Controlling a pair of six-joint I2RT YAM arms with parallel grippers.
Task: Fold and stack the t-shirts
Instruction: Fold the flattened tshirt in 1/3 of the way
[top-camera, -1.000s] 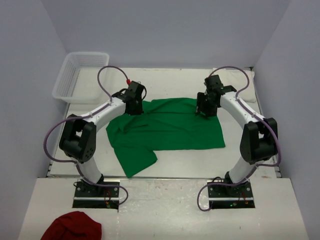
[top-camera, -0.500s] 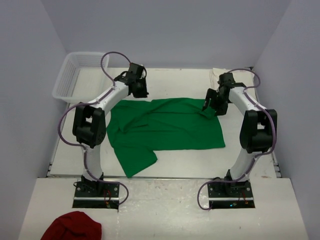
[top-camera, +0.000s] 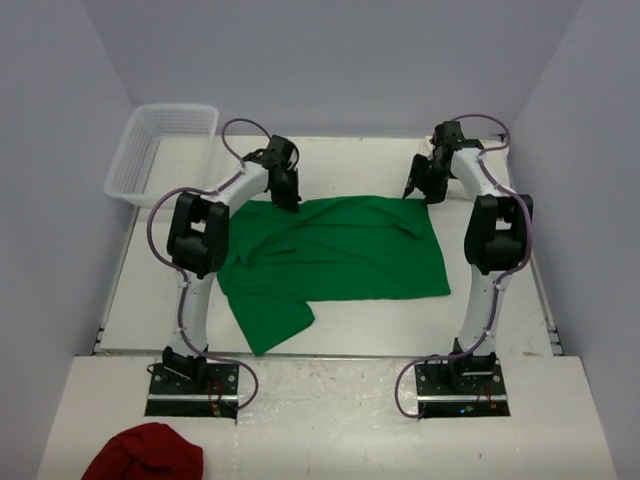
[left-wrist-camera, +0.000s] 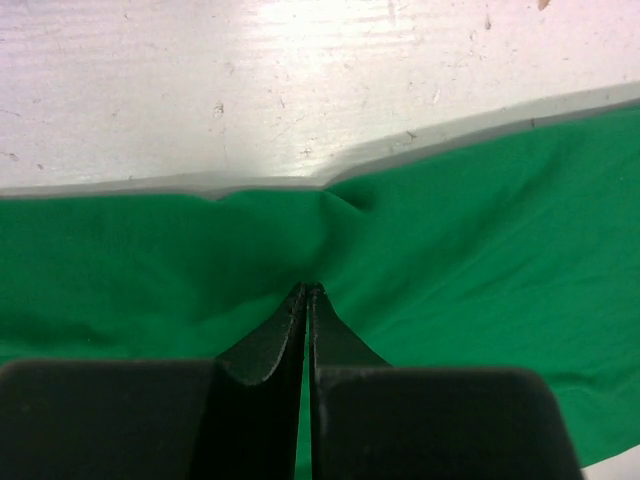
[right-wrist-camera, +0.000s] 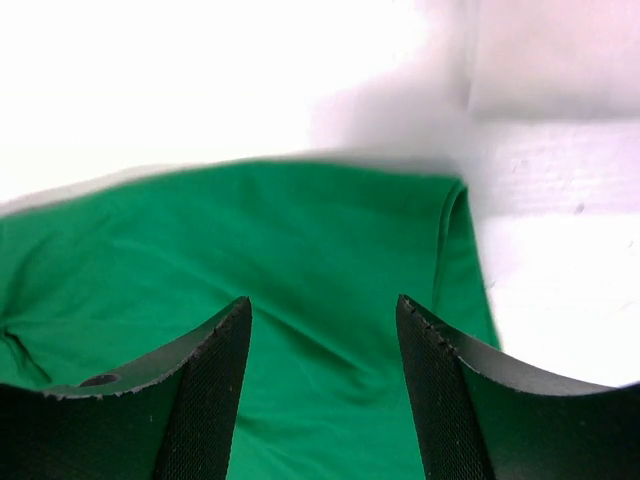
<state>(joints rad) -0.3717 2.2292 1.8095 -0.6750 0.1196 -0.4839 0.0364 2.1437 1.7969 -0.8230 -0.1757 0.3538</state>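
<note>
Reaching farther now, left fingers (left-wrist-camera: 268, 345) hover shut over the soft, puckered green t-shirt (top-camera: 345, 250); right fingers (right-wrist-camera: 205, 395) spread.

- T-shirt (top-camera: 340, 255), centre of the top view: bright green, plain, with darker green in the creases.
- Table (top-camera: 360, 325): white. The left wrist view shows it scuffed, with small dark specks.
- Basket (top-camera: 160, 150), upper left: translucent white, fine lattice pattern on the walls.
- Cloth (top-camera: 145, 455), lower left corner: dark red, plain.
- Left arm (top-camera: 190, 315) and right arm (top-camera: 478, 310): white shells, black joints.
- Cables (top-camera: 245, 125): mauve.
- Left gripper (left-wrist-camera: 305, 290): black, smooth.
- Right gripper (right-wrist-camera: 325, 310): black, its pads (right-wrist-camera: 210, 400) finely cross-hatched.
- Walls (top-camera: 320, 60): pale grey-lilac, plain.
</note>
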